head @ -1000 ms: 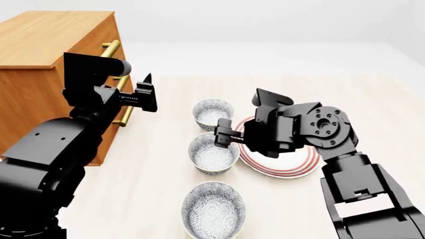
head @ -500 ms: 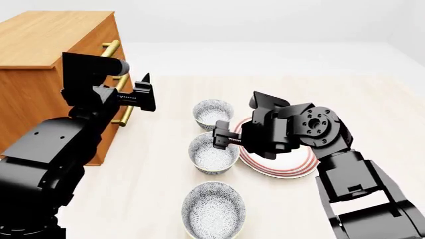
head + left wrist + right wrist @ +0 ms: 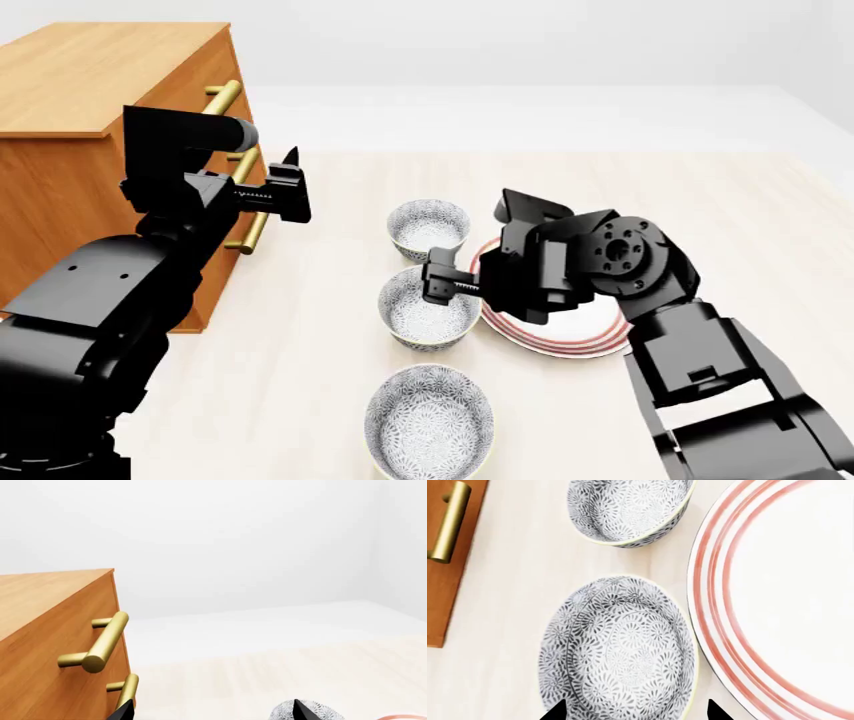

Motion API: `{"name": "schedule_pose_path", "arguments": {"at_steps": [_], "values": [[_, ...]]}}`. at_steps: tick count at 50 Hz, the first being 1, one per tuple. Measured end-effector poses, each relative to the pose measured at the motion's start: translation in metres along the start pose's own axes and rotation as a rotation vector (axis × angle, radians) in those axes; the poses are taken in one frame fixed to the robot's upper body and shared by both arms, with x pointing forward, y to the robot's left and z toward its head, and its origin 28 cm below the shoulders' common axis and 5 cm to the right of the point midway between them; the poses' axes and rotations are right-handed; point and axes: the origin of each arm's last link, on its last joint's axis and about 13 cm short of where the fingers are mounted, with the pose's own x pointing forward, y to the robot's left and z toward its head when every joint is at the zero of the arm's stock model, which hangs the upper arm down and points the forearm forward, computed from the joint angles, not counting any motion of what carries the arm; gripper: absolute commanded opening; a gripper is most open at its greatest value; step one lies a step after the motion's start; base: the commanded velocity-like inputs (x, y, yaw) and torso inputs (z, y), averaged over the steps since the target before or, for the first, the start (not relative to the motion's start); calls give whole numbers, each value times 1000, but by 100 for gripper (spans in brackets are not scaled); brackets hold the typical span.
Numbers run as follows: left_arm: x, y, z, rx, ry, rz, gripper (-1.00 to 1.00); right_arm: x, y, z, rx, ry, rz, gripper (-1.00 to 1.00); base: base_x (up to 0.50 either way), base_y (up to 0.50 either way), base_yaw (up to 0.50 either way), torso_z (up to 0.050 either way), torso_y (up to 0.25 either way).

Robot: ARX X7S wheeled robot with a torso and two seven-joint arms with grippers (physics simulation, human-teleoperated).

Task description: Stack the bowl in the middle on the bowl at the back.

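Three speckled white bowls stand in a row on the table. The bowl at the back (image 3: 429, 227) (image 3: 626, 509) and the bowl in the middle (image 3: 424, 312) (image 3: 617, 647) are both upright and empty. My right gripper (image 3: 443, 280) (image 3: 635, 714) hangs open just above the middle bowl. One tip is over its rim on the cabinet side, the other is over the gap between bowl and plate. My left gripper (image 3: 294, 186) (image 3: 210, 715) is raised beside the cabinet, open and empty. A speckled bowl rim (image 3: 327, 713) shows by one of its tips.
A flat white plate with red rings (image 3: 587, 328) (image 3: 787, 595) lies close to the right of the middle bowl. A third bowl (image 3: 429, 418) sits nearest me. A wooden cabinet (image 3: 80, 90) (image 3: 47, 640) with brass handles (image 3: 222, 98) (image 3: 100, 647) stands at the left.
My right gripper has shifted left, away from the plate and further over the middle bowl. The left arm has hardly moved, and the bowls are where they were.
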Motion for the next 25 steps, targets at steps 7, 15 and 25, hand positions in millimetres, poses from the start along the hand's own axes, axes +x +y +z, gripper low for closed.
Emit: {"name": "schedule_pose_path", "arguments": {"at_steps": [7,15,25], "values": [[0,0,0,0,1,1,100,2,-1,0,2,2,-4,100,0,0,0,0,0],[0,0,-1,1,3,3,100,6,-2,-1,6,5,-5,100,0,0,0,0,0],[1,1,-1,0,5,3,100,10,-3,-2,9,14,-7,100,0,0,0,0,0]]}}
